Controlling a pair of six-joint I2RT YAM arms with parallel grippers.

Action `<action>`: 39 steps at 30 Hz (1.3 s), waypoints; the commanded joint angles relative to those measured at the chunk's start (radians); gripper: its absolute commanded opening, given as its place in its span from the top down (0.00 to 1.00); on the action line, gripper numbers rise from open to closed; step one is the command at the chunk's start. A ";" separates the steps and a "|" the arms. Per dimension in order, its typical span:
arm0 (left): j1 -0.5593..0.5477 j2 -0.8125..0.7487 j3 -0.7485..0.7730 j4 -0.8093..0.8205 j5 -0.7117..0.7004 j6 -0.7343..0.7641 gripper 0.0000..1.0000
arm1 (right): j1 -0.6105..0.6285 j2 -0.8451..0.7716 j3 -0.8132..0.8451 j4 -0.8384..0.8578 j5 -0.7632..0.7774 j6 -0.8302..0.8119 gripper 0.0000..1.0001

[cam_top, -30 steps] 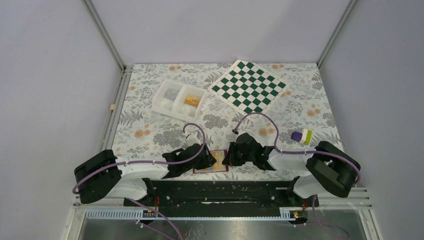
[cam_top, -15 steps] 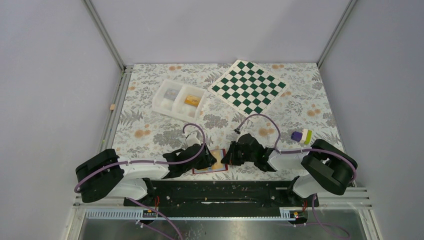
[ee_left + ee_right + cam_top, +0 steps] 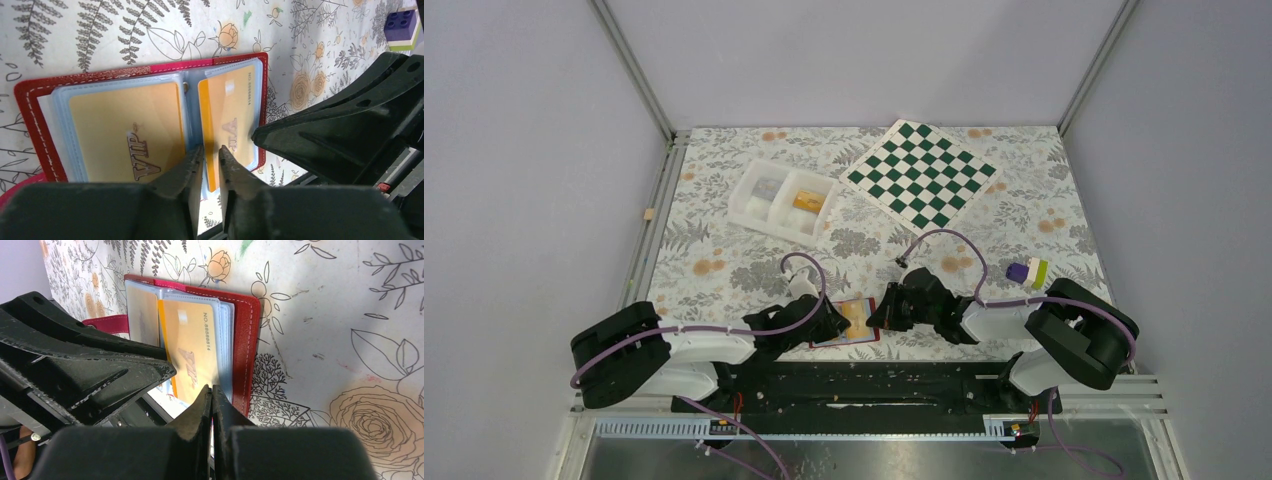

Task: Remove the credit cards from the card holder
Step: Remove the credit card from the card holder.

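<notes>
Orange credit card point(image 3: 232, 115) edge sits between left fingers point(image 3: 187, 167), grip unclear; right fingers point(image 3: 199, 407) clenched at card holder point(image 3: 245, 340).

Left tool point(image 3: 210, 151) barely parted, right tool point(image 3: 211, 389) closed.

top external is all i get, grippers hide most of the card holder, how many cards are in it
Observer: Two show in the left wrist view. The card holder lies open, with one card sleeved on one page and a second card on the page by the right arm.
Operator: left gripper got one yet
Observer: The left gripper straddles the second card's edge with a narrow gap. I cannot tell whether it pinches yet.
Operator: and the right one
Observer: The right gripper is shut, its tip down on that same page beside the second card.
</notes>
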 commanded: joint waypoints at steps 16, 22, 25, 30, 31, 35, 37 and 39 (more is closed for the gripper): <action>0.017 -0.046 -0.076 0.156 0.040 -0.030 1.00 | -0.022 -0.035 -0.028 -0.111 0.044 -0.010 0.87; 0.021 -0.054 -0.094 0.147 0.039 -0.059 1.00 | -0.026 -0.075 -0.021 -0.149 0.056 -0.022 0.85; 0.027 -0.075 -0.090 0.108 0.032 -0.052 1.00 | -0.031 -0.075 -0.020 -0.159 0.060 -0.031 0.84; 0.029 -0.123 -0.088 0.050 0.024 -0.045 1.00 | -0.035 -0.072 -0.019 -0.159 0.055 -0.030 0.84; 0.030 -0.134 -0.087 0.031 0.020 -0.044 1.00 | -0.035 -0.075 -0.019 -0.159 0.056 -0.030 0.84; 0.033 -0.165 -0.084 -0.034 0.000 -0.038 1.00 | -0.039 -0.082 -0.010 -0.173 0.055 -0.037 0.84; 0.038 -0.174 -0.082 -0.057 0.000 -0.037 1.00 | -0.041 -0.087 -0.007 -0.180 0.054 -0.039 0.84; 0.040 -0.185 -0.088 -0.067 -0.001 -0.039 1.00 | -0.043 -0.091 -0.003 -0.186 0.053 -0.042 0.84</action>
